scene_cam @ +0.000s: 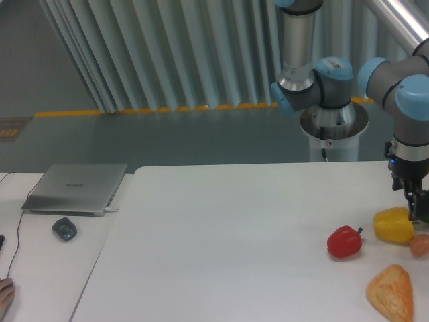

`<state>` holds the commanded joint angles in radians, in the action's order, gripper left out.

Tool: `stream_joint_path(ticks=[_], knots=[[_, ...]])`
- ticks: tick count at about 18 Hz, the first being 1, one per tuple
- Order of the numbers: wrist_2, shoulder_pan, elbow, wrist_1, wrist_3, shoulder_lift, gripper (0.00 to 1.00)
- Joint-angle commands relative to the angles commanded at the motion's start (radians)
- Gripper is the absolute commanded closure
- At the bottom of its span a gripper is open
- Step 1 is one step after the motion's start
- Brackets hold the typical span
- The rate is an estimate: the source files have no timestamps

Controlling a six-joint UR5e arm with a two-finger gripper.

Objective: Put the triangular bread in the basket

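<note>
The triangular bread (391,293) lies flat on the white table (221,241) at the front right, golden-orange with a paler centre. My gripper (415,204) hangs at the right edge of the view, just above and behind the yellow bell pepper (393,225), well behind the bread. Its dark fingers are partly cut off by the frame edge, so I cannot tell whether they are open or shut. Nothing shows between them. No basket is in view.
A red pepper (344,241) sits left of the yellow one. A small reddish round item (421,245) lies at the right edge. A closed laptop (76,188) and a mouse (64,229) are on the left table. A hand (5,295) shows at the bottom left.
</note>
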<state>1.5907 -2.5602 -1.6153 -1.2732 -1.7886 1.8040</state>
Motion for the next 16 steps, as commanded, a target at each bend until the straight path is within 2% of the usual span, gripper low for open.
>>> stream_joint_path(ticks=[7, 10, 16], knots=[[0.002, 0.0, -0.002, 0.0, 0.009, 0.0, 0.0], [-0.008, -0.005, -0.012, 0.02, 0.031, -0.002, 0.0], [-0.044, 0.012, -0.011, 0.025, 0.245, 0.003, 0.0]])
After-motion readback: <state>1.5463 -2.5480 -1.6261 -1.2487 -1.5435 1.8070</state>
